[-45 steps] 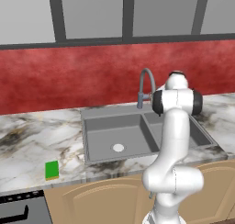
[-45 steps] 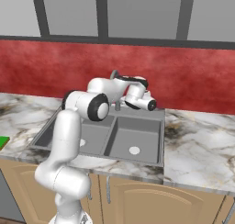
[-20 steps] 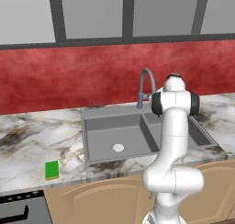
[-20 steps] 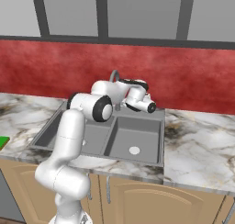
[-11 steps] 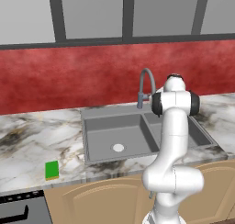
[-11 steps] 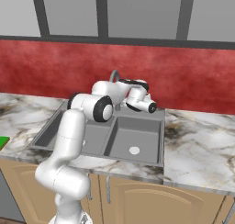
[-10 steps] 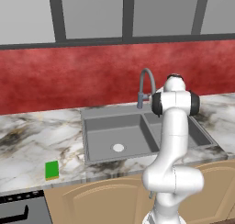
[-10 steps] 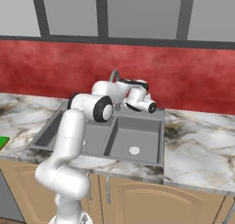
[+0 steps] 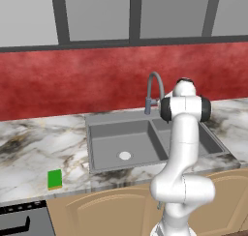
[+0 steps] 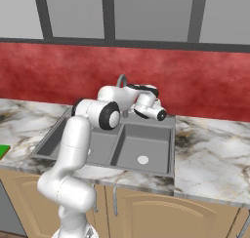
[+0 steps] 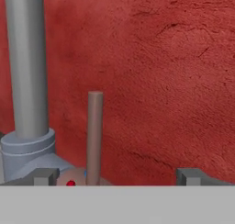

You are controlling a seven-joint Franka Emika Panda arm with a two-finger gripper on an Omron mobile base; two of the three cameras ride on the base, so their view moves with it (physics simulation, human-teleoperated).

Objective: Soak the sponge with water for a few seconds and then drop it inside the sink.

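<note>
Spanning wide apart, gripper (image 11: 117,175) fingertips (image 11: 44,176) empty, flanking the faucet lever (image 11: 94,136) beside the faucet (image 11: 27,71).

The white arm rises from the lower right of the left base view, its upper link standing nearly upright to a dark-banded joint at centre right. In the right base view it climbs from the lower left, bends at a dark elbow left of centre and reaches right, ending in the gripper (image 10: 162,116) just above centre. In the hand view, the gripper (image 11: 117,176) shows two fingertips (image 11: 45,176) wide apart near the bottom.
</note>
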